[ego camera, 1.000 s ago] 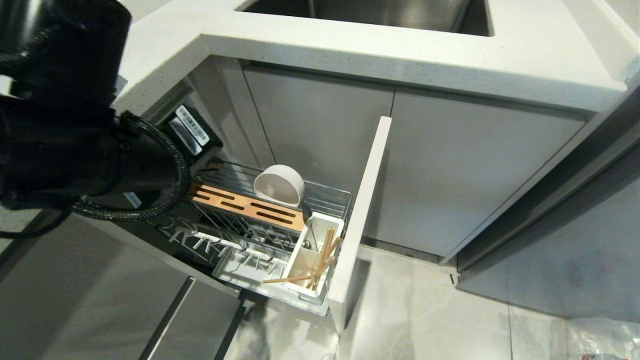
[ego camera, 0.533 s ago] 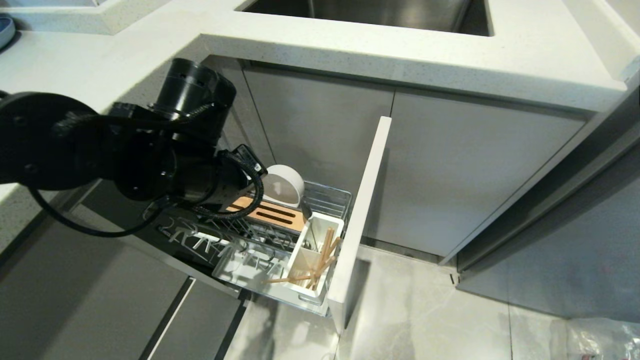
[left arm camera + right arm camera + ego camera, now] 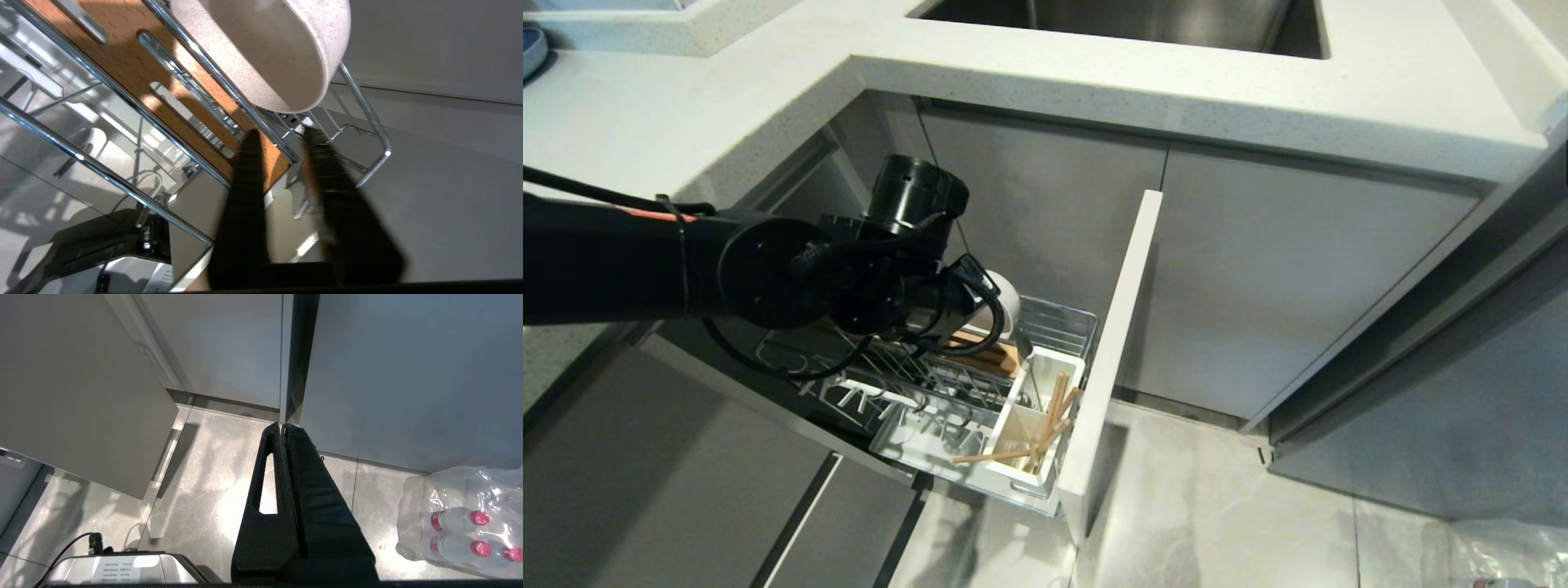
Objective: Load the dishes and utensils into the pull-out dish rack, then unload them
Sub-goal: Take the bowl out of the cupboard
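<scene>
- A pull-out dish rack (image 3: 1058,322) of chrome wire is seen drawn out from beneath a pale tabletop (image 3: 1094,77), fixed to a white cabinet front (image 3: 1112,351) that stands edge-on.
- A small off-white bowl (image 3: 1006,304) is seen tipped on its side at the back of the rack, resting on the wires just behind a slotted bamboo strip (image 3: 992,357); in the left wrist view the bowl (image 3: 278,53) fills the upper part of the picture.
- A white utensil cup (image 3: 1037,420) is set at the front corner of the rack, against the cabinet front. Several wooden chopsticks (image 3: 1054,420) are seen leaning in it, one stick lying across the cup's rim.
- The black left arm is stretched in from the left, over the rack. The left end effector (image 3: 282,136) is seen with its fingers slightly spread, a narrow gap between them, tips just below the bowl's rim and touching nothing that can be made out.
- The right end effector (image 3: 284,426) is seen parked above the grey floor (image 3: 196,486), fingers pressed together with nothing between them. A wrapped pack of bottles (image 3: 461,526) lies nearby.
</scene>
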Tool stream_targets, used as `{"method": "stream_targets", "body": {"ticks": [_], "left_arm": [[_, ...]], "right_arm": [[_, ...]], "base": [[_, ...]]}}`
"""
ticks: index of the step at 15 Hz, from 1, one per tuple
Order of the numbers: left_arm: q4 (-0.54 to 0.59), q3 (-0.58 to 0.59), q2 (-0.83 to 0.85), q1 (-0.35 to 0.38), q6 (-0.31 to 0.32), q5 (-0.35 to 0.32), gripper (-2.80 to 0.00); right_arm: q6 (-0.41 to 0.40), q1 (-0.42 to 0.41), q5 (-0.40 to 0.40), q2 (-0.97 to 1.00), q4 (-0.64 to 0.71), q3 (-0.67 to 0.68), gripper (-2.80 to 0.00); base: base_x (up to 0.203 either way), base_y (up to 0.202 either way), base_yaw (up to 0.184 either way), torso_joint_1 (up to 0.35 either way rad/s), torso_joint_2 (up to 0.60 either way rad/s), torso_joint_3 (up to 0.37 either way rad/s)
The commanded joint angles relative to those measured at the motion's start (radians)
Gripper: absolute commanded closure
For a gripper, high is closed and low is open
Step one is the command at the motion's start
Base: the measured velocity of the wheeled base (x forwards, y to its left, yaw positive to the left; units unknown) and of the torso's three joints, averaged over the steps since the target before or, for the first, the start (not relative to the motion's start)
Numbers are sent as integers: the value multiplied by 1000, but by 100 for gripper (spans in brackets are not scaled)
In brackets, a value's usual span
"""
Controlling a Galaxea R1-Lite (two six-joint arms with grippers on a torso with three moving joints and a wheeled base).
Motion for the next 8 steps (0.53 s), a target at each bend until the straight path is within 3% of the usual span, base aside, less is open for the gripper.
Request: {"method": "stream_targets", "body": {"ticks": [1,5,8], "left_arm": [[-1,-4,3,9,-2,3,-280],[-18,-42,14,18,7,3,-280],[-63,-99,61,18,52,3,-280]], "right_arm": [[0,0,0,0,0,2,0],[0,0,0,0,0,2,0],[0,0,0,0,0,2,0]], "base": [[0,0,0,0,0,0],[0,0,0,0,0,0],[0,0,0,0,0,0]]}}
